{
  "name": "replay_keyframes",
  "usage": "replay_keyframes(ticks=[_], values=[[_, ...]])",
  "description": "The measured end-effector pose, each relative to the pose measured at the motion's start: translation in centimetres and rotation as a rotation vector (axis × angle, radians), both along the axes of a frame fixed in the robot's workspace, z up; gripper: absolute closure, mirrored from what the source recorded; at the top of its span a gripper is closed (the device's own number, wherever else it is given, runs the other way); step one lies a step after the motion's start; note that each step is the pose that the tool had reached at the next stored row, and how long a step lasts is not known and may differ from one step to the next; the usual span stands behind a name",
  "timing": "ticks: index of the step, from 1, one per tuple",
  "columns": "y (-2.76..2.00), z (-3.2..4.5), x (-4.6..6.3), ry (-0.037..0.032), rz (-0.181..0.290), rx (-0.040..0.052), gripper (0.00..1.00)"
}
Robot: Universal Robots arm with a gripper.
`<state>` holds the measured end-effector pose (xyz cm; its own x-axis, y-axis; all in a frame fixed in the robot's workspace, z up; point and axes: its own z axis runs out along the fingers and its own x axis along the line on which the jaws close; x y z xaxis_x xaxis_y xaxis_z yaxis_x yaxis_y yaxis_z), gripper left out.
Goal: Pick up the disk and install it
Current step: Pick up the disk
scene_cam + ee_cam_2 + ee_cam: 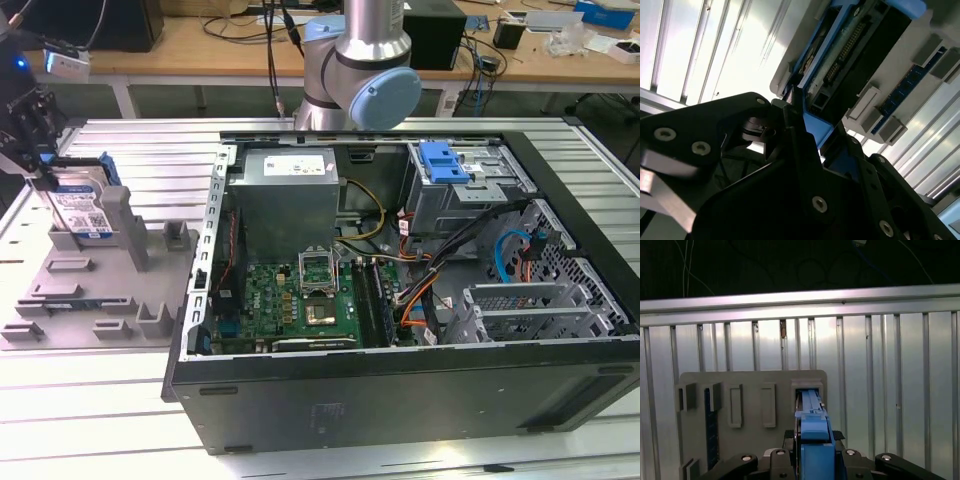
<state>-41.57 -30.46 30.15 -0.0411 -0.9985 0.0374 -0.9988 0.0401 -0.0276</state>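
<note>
The disk (85, 205), silver with a white-and-blue label and a blue bracket, stands on edge in a slot of the grey holder (90, 290) at the exterior view's left. My gripper (45, 172) comes down from above and is letting go of the disk's upper edge. In the first wrist view the blue bracket of the disk (812, 427) runs from the holder's slot (807, 387) back between my black fingers (839, 436). In the second wrist view the fingers (790, 120) open around the bracket, and the disk's dark underside (850, 45) with its connector pins shows beyond them.
An open computer case (400, 390) lies at the exterior view's middle and right, with a motherboard (300, 295), a grey box with a white sticker (290, 190), cables and a metal cage with a blue latch (450, 165). The arm's base (360, 70) stands behind it. A blue memory stick (711, 425) sits in the holder.
</note>
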Motion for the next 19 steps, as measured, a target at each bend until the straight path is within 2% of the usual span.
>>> replay_keyframes(ticks=[3, 9, 12, 19], values=[[0.0, 0.46, 0.0, 0.0, 0.011, -0.0002, 0.63], [0.0, 1.88, 0.0, -0.0003, 0.036, -0.0003, 0.63], [0.0, 3.05, 0.0, -0.0016, 0.04, -0.0004, 0.63], [0.0, 4.97, 0.0, -0.0037, 0.041, -0.0004, 0.63]])
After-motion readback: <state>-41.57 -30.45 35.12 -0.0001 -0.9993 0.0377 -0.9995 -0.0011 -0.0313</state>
